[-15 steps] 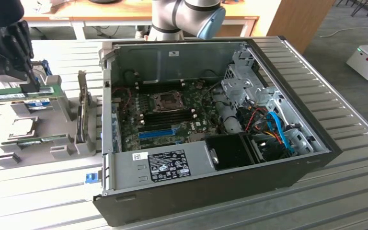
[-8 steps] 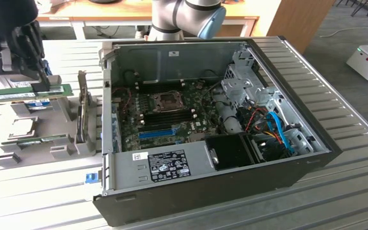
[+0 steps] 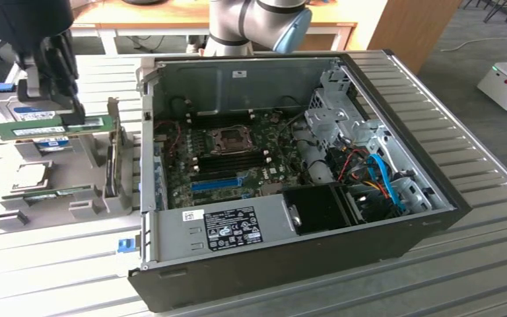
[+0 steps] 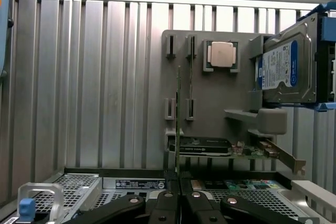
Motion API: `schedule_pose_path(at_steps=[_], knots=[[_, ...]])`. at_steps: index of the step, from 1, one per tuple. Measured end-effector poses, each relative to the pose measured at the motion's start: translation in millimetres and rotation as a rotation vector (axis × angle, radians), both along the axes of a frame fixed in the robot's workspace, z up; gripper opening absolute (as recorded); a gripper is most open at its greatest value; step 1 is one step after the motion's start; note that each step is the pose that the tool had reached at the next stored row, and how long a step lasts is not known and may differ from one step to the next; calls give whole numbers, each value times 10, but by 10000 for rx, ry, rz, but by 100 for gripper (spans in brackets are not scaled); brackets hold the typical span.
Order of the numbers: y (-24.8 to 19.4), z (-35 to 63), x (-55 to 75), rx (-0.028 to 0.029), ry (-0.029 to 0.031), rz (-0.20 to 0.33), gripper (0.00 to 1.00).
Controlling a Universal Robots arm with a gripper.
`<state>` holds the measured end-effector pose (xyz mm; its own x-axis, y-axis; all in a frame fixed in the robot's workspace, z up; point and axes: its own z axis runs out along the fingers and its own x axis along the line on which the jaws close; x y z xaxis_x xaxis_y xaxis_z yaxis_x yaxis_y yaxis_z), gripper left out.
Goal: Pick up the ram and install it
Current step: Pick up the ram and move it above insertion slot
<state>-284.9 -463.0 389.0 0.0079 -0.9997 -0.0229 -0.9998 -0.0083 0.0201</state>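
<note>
At about 9 o'clock in the exterior view, the gripper (image 3: 77,119) hangs over the grey parts tray (image 3: 11,218) with its fingers clenched on the ram (image 3: 33,127). It pinches the board's flat faces from above, a hold that likely leaves the bottom contact edge free for a slot. The ram sits on edge and appears to be clear of the tray's holders. Its long axis runs from 9 o'clock to 3 o'clock, with the 3 o'clock end slightly higher, and the grasp falls toward that end. In the wrist view the ram (image 4: 178,129) shows edge-on as a thin line running straight out from the closed gripper (image 4: 178,203) toward the tray (image 4: 210,108). The hard drive (image 4: 286,72) stands in the tray toward 3 o'clock. Further toward 3 o'clock in the exterior view, the open computer case (image 3: 412,218) lies on its side, exposing the motherboard (image 3: 236,155) from above.
</note>
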Motion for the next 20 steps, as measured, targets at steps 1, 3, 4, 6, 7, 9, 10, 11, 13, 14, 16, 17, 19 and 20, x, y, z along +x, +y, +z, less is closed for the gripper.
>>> schedule_pose_path(at_steps=[1, 3, 4, 6, 7, 9, 10, 11, 13, 14, 16, 17, 19, 20], knots=[[0, 0, 21, 1, 0, -1, 12], [0, -1, 66, 1, -1, 0, 12], [0, 0, 87, 1, -1, 0, 12], [0, 0, 129, 1, -1, 0, 12], [0, 0, 149, 1, -1, 1, 12], [0, 0, 186, 0, 0, 1, 12], [0, 0, 205, 0, 0, 1, 12], [0, 0, 225, 0, 1, 0, 12], [0, 0, 267, 0, 0, 0, 12], [0, 0, 287, 1, 0, 0, 12], [0, 0, 329, 0, 0, 0, 12], [0, 0, 350, 0, 0, 0, 12], [0, 0, 391, 0, 0, 1, 12], [0, 0, 413, 0, -1, 1, 12]])
